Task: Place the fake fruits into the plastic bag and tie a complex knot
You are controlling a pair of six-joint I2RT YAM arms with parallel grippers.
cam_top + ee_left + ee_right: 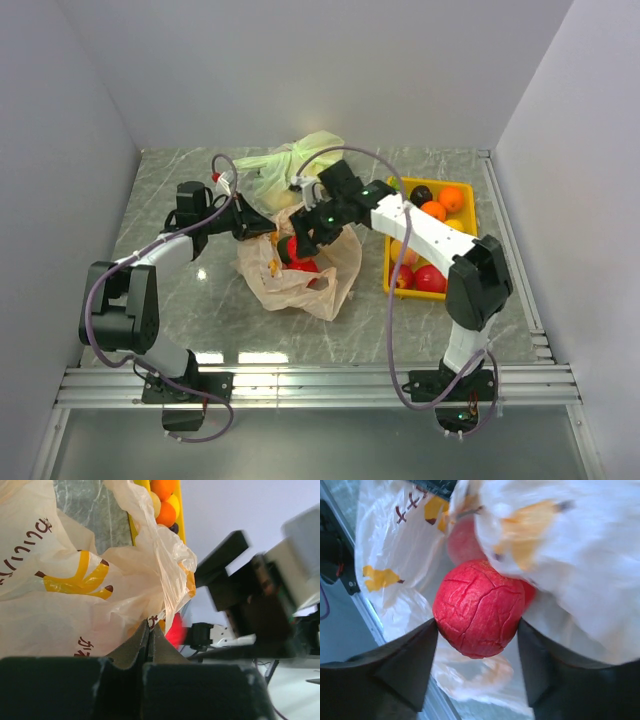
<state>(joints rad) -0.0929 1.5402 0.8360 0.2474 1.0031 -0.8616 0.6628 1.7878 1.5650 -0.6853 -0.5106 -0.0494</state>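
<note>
My left pincer [149, 630] is shut tight on a fold of the bag [75, 605]. My left wrist view shows the thin peach film pinched between the closed jaws and rising above them, with yellow and brown print on it. My right pincer [477, 640] grips a red fruit [479, 607]. In the right wrist view a finger touches each side of its cracked, dull skin, the bag's film lies around and behind it, and a second fruit [462, 545] shows dimly pink through the plastic just beyond. The top view shows neither grip clearly, but it gives the layout: the bag lies crumpled at the middle of the desk [180, 200], and my two pincers meet over its far part, one from each side, with red showing in the film there. Just right of the bag stands the yellow tray [387, 275], holding loose fruits [432, 280], orange, red and one dark. Beyond the bag lies a pale green bag [285, 165]. My left wrist view also catches a strip of the tray past the bag's edge, and my right arm [250, 595] as a dark blur.
</note>
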